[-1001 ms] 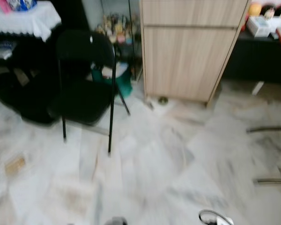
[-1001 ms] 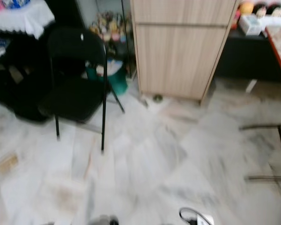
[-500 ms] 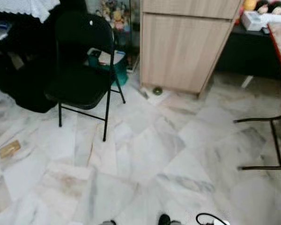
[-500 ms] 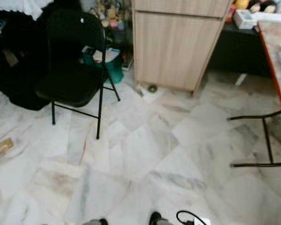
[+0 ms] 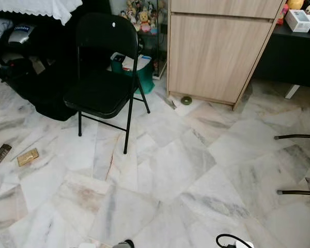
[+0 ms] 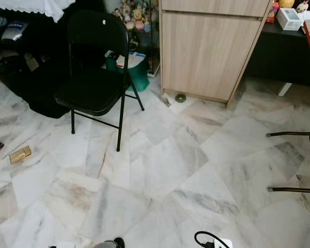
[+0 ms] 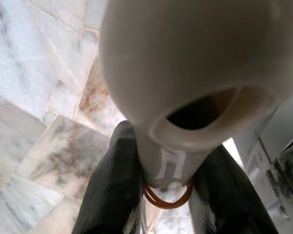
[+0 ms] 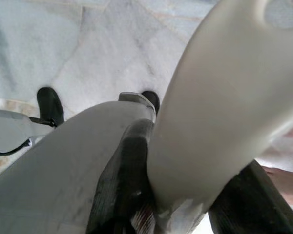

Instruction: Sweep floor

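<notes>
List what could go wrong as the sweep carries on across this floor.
1. The black folding chair stands on thin legs mid-floor; a broom stroke could catch one and tip it.
2. The black cable on the robot could snag.
3. The left hand and right hand each clamp a smooth white handle, which may slip.

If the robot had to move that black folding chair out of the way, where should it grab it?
Probably the top edge of the chair backrest, coming from behind or the side: it stands upright, the rail is thin and exposed, and the seat faces the robot.
</notes>
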### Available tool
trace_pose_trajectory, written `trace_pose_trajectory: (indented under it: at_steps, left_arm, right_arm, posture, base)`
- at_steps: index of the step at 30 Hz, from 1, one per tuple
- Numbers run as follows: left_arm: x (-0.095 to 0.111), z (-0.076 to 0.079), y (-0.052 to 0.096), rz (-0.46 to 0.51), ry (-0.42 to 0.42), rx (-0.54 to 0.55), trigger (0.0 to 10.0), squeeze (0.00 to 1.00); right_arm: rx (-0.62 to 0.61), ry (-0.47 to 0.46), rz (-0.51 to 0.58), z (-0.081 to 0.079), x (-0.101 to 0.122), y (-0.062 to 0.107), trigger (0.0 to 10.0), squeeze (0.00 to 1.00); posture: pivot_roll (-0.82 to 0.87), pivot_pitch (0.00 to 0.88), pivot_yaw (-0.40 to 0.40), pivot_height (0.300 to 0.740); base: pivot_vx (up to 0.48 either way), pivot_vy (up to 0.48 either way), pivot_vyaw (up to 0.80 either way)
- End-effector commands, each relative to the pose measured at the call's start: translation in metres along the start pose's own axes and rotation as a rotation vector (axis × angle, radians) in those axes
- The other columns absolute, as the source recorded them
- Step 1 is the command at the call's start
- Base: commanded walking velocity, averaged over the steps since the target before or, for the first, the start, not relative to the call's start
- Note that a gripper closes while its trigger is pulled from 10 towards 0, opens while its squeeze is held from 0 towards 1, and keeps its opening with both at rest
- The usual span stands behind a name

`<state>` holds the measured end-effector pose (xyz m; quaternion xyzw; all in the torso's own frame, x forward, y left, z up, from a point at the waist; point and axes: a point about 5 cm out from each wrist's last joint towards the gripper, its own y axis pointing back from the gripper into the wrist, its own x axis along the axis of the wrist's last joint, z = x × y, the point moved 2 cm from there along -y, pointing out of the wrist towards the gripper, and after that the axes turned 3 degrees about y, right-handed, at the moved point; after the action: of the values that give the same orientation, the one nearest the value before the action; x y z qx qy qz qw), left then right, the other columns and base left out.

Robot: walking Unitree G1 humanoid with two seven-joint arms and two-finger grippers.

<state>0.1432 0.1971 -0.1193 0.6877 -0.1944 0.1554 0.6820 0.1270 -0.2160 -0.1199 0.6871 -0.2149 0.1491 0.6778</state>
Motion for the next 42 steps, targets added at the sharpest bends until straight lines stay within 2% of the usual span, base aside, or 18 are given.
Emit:
trace_pose_trajectory:
  at_steps: [1, 8, 10, 12, 14, 16, 22, 25, 26, 30, 32, 35, 42]
  left_arm:
    - [0.011, 0.018, -0.003, 0.056, 0.007, -0.045, 10.0, 0.00]
    - [0.010, 0.019, -0.002, 0.063, 0.006, -0.046, 10.0, 0.00]
    - [0.009, 0.013, -0.001, 0.068, 0.008, -0.043, 10.0, 0.00]
    - [0.006, -0.005, 0.002, 0.073, 0.012, -0.030, 10.0, 0.00]
    - [0.006, -0.008, 0.003, 0.074, 0.012, -0.028, 10.0, 0.00]
    - [0.008, -0.026, 0.006, 0.075, 0.017, -0.011, 10.0, 0.00]
    - [0.022, -0.041, 0.006, 0.086, 0.030, 0.017, 10.0, 0.00]
    - [0.032, -0.039, 0.004, 0.094, 0.038, 0.015, 10.0, 0.00]
    - [0.035, -0.034, 0.002, 0.094, 0.039, 0.011, 10.0, 0.00]
    - [0.034, -0.026, 0.000, 0.072, 0.023, 0.016, 10.0, 0.00]
    - [0.034, -0.006, -0.004, 0.076, 0.026, -0.004, 10.0, 0.00]
    - [0.031, 0.004, -0.005, 0.074, 0.026, -0.013, 10.0, 0.00]
    - [0.031, 0.012, -0.006, 0.072, 0.034, -0.007, 10.0, 0.00]
  right_arm:
    - [0.010, 0.022, -0.039, -0.003, -0.011, 0.001, 10.0, 0.00]
    - [0.006, 0.032, -0.040, -0.003, -0.010, 0.001, 10.0, 0.00]
    - [0.007, 0.033, -0.040, -0.002, -0.010, 0.001, 10.0, 0.00]
    - [0.007, 0.032, -0.042, -0.002, -0.011, 0.002, 10.0, 0.00]
    - [0.006, 0.032, -0.042, -0.002, -0.011, 0.002, 10.0, 0.00]
    - [0.006, 0.035, -0.042, -0.002, -0.011, 0.002, 10.0, 0.00]
    - [0.010, 0.044, -0.044, -0.002, -0.010, 0.002, 10.0, 0.00]
    - [0.009, 0.045, -0.045, -0.002, -0.011, 0.002, 10.0, 0.00]
    - [0.009, 0.045, -0.043, -0.002, -0.010, 0.001, 10.0, 0.00]
    - [0.010, 0.043, -0.040, -0.002, -0.010, 0.001, 10.0, 0.00]
    - [0.010, 0.041, -0.039, -0.002, -0.009, 0.001, 10.0, 0.00]
    - [0.008, 0.026, -0.042, -0.002, -0.010, 0.001, 10.0, 0.00]
    - [0.002, 0.014, -0.042, -0.002, -0.008, 0.001, 10.0, 0.00]
  posture:
    - [0.02, 0.170, 0.023, 0.740]
    - [0.02, 0.170, 0.021, 0.740]
    - [0.02, 0.169, 0.019, 0.740]
    - [0.02, 0.168, 0.019, 0.740]
    - [0.02, 0.167, 0.018, 0.740]
    - [0.02, 0.169, 0.015, 0.740]
    - [0.03, 0.171, 0.010, 0.740]
    - [0.03, 0.170, 0.011, 0.740]
    - [0.03, 0.169, 0.012, 0.740]
    - [0.02, 0.168, 0.012, 0.740]
    - [0.03, 0.166, 0.011, 0.740]
    - [0.03, 0.164, 0.011, 0.740]
    - [0.04, 0.157, 0.003, 0.740]
  base:
    - [0.000, 0.000, 0.74]
    - [0.000, 0.000, 0.79]
    - [0.000, 0.000, 0.80]
    - [0.000, 0.000, 0.80]
    - [0.000, 0.000, 0.80]
    - [0.000, 0.000, 0.80]
    - [0.000, 0.000, 0.80]
    - [0.000, 0.000, 0.80]
    - [0.000, 0.000, 0.80]
    - [0.000, 0.000, 0.80]
    - [0.000, 0.000, 0.80]
    - [0.000, 0.000, 0.63]
    - [0.000, 0.000, 0.06]
